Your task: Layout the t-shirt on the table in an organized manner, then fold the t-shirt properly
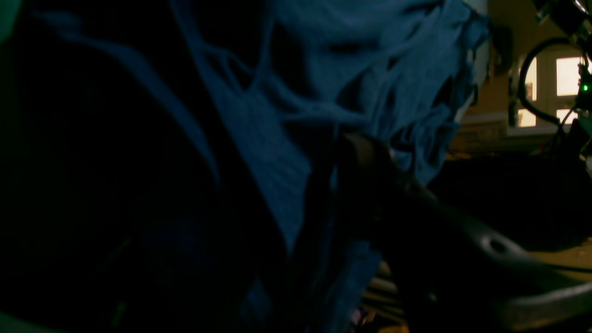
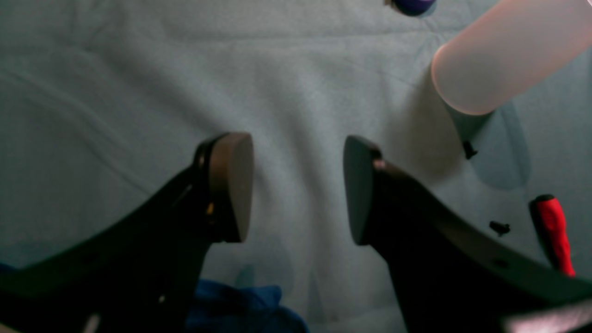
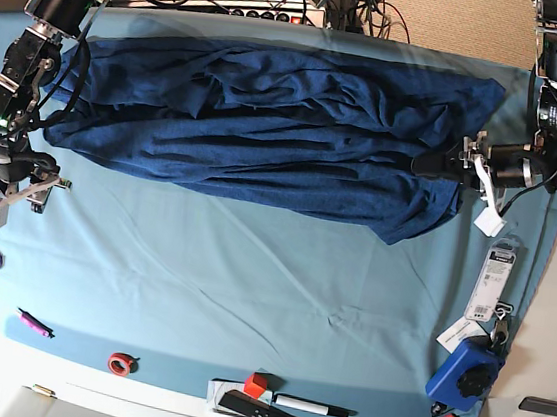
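No legible text anywhere; print on the white tag [image 3: 492, 283] too small.

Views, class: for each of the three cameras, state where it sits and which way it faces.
Left wrist: on the left arm, facing the t-shirt up close; one dark finger of the left tool shows.
Right wrist: on the right arm, looking down at the table; the right tool stands open.
Base: overhead, looking down; both arms show.
Shared: the t-shirt appears in all three views.

t-shirt [image 3: 268, 127] on table [image 3: 248, 296]
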`<state>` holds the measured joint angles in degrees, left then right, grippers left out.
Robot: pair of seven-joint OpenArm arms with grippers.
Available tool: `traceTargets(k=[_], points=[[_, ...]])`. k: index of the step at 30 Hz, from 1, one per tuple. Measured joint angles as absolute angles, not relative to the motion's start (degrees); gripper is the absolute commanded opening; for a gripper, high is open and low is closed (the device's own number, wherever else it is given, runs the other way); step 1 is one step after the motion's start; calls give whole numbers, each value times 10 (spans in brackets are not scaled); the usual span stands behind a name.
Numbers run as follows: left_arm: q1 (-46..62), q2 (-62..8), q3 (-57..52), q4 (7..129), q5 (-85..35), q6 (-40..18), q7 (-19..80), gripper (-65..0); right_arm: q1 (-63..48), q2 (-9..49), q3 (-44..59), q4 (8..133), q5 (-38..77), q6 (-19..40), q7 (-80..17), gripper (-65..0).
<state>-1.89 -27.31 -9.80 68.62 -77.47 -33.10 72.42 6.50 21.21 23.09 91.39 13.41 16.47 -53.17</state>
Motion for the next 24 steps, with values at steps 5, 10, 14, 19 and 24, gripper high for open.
traceTargets(k=[5, 10, 14, 19, 24], points=[[-11, -304, -93, 682, -807, -340, 752, -366, 65, 212, 231, 914, 134, 165, -533, -340], [-9, -303, -93, 682, -809, -340, 754, -365, 65, 212, 231, 914, 134, 165, -533, -340], [-8, -296, -88, 683, -808, -346, 754, -365, 65, 212, 231, 914, 134, 165, -533, -340], [-8, -290, -84, 686, -806, -348, 752, -365, 65, 212, 231, 914, 134, 165, -533, -340], [-9, -289, -82, 686, -809, -361, 761, -365, 65, 212, 231, 914, 134, 165, -533, -340]])
